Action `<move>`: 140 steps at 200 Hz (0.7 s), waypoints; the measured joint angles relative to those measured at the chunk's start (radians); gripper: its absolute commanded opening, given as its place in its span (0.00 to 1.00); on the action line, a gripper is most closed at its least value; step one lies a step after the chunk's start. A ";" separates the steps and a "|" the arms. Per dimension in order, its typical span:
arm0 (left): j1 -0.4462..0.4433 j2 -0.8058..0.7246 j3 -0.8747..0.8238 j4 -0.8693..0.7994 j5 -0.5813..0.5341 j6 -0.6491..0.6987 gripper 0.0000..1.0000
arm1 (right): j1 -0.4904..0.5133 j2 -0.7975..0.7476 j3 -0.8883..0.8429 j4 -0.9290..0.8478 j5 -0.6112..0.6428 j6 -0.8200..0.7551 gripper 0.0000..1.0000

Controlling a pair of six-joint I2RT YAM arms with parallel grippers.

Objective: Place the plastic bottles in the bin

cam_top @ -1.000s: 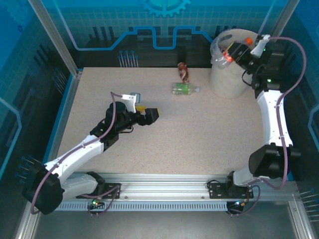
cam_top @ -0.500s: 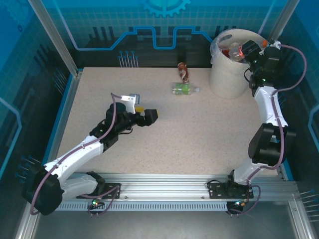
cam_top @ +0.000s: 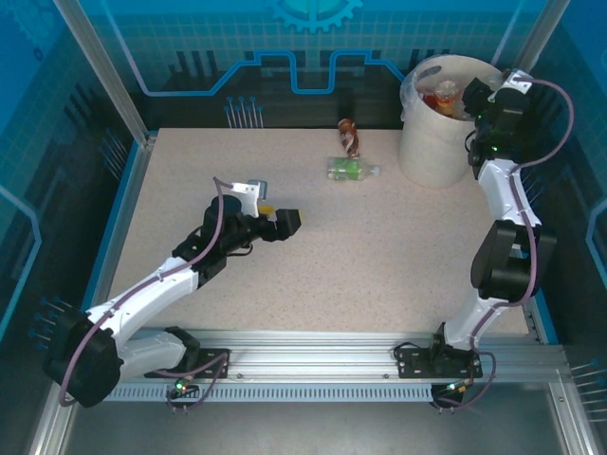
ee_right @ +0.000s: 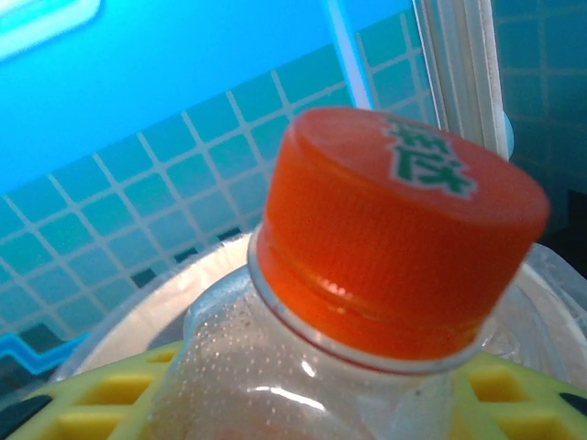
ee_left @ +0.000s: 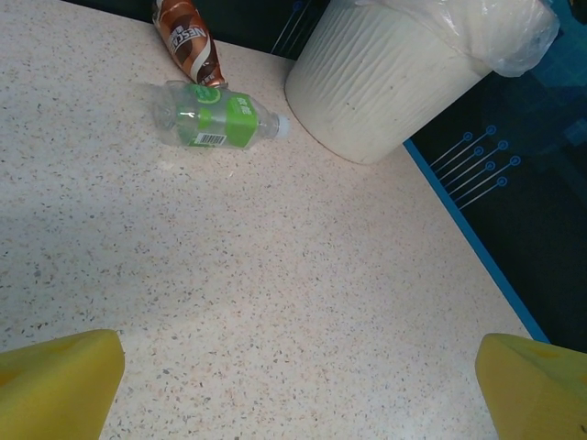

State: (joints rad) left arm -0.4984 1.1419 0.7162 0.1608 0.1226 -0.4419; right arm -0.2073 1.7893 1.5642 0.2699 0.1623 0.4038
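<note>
The right hand stands over the mouth of the bin, at its right rim. In the right wrist view, the orange-capped bottle sits cap-up between the yellow fingers, gripped at the shoulder. The bin's lined rim lies directly behind and below it. The drop path appears to be straight down, so the hand needs no further travel before release.

The left hand hangs over the middle of the desk with its fingers spread wide and nothing between them.

Two bottles remain on the desk:
- The green-labelled bottle lies on its side, ahead and to the right of the left hand. Its long axis runs across the desk, with the white cap pointing at the bin wall.
- The brown-labelled bottle lies just beyond it at the far edge, angled away. Contact between the two cannot be confirmed.

The left hand is the nearer one to both. Bare desk surrounds the green-labelled bottle on the near side. The bin wall limits room past its cap end.
</note>
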 measured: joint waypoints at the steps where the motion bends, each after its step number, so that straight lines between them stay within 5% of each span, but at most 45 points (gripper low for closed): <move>1: 0.000 0.000 0.000 0.000 0.000 0.000 0.99 | 0.001 0.004 0.002 0.000 0.001 -0.002 0.66; 68: 0.000 0.013 0.000 -0.010 -0.004 0.000 0.99 | 0.045 0.072 0.151 -0.150 0.016 -0.164 0.97; 140: 0.000 0.038 0.000 -0.027 -0.016 -0.003 0.99 | 0.048 -0.013 0.231 -0.409 -0.025 -0.129 1.00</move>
State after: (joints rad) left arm -0.4984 1.1797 0.7166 0.1341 0.1066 -0.4454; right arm -0.1589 1.7763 1.7950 -0.1390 0.1375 0.2745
